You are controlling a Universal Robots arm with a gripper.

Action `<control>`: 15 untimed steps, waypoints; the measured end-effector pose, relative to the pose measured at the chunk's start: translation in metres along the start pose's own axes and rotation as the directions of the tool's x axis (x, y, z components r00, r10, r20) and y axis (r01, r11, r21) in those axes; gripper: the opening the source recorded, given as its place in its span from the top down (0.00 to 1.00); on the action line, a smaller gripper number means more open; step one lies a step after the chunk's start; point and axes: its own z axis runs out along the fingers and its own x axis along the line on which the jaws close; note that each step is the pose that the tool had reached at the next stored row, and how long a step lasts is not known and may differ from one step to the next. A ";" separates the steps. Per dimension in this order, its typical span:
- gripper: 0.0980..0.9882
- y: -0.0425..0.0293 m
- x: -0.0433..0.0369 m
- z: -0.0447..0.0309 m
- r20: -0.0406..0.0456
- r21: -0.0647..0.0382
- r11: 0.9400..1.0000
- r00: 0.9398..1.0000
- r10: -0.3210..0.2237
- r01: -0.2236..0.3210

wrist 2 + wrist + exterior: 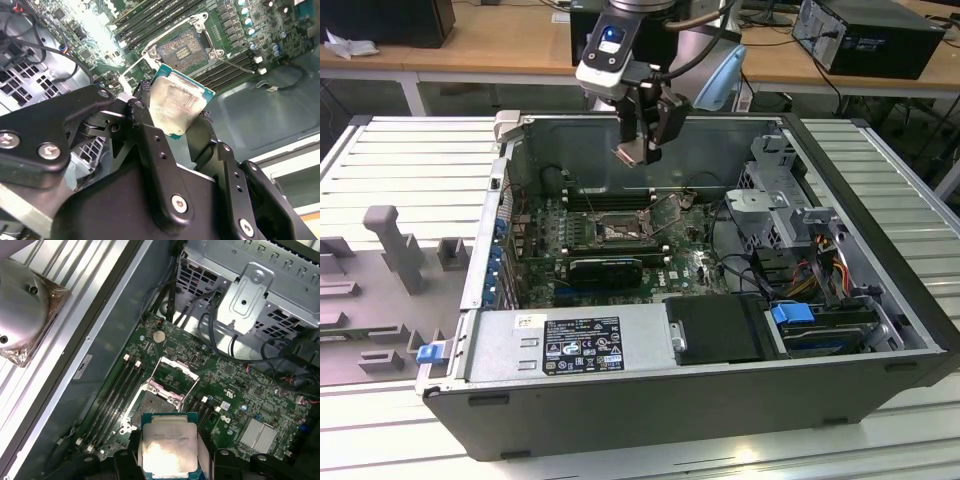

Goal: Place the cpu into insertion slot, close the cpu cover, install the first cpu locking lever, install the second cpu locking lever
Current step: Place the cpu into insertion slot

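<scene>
My gripper (pixel 640 148) hangs above the open computer case, shut on the cpu (pixel 626 154), a flat square chip with a pale silvery top. In both wrist views the cpu (pixel 176 105) (pixel 169 446) sits clamped between the two black fingers (pixel 142 107), well above the board. Below it lies the insertion slot (pixel 184 46) (pixel 151 406) (pixel 617 230), square with a dark centre and nothing in it. The cpu cover (pixel 179 367) stands tilted up, open, at one side of the slot. A thin locking lever (pixel 235 62) lies swung out beside the slot.
Long black memory slots (pixel 117 390) flank the slot. A dark card (pixel 605 268) lies in front of it, and a power supply (pixel 570 345) fills the case's near side. A metal drive cage (pixel 770 190) with cables stands on the exterior view's right. Grey fixtures (pixel 390 245) sit on the table outside.
</scene>
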 end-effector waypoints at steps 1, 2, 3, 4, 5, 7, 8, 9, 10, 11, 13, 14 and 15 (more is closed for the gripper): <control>0.52 0.0000 0.0000 0.0000 0.001 0.000 1.000 1.000 0.013 -0.013; 0.52 0.0000 0.0000 0.0001 0.002 0.000 1.000 1.000 0.020 -0.020; 0.52 0.0000 0.0000 0.0001 0.003 -0.001 1.000 1.000 0.029 -0.029; 0.52 0.0000 0.0000 0.0001 0.003 -0.001 0.999 0.999 0.038 -0.038; 0.52 0.0000 0.0000 0.0002 0.004 -0.001 0.999 0.999 0.051 -0.051; 0.52 0.0000 0.0000 0.0003 0.006 -0.001 0.998 0.998 0.067 -0.067; 0.52 0.0000 0.0000 0.0003 0.006 -0.002 0.997 0.997 0.074 -0.074; 0.52 0.0000 0.0000 0.0004 0.007 -0.002 0.997 0.997 0.082 -0.082; 0.52 0.0000 0.0000 0.0004 0.008 -0.002 0.996 0.996 0.087 -0.087; 0.52 -0.0001 0.0000 0.0005 0.008 -0.002 0.995 0.995 0.096 -0.096; 0.52 -0.0001 0.0000 0.0005 0.010 -0.003 0.994 0.994 0.111 -0.111; 0.52 -0.0001 0.0000 0.0006 0.010 -0.003 0.993 0.993 0.121 -0.121; 0.52 -0.0001 0.0000 0.0006 0.011 -0.003 0.992 0.992 0.126 -0.126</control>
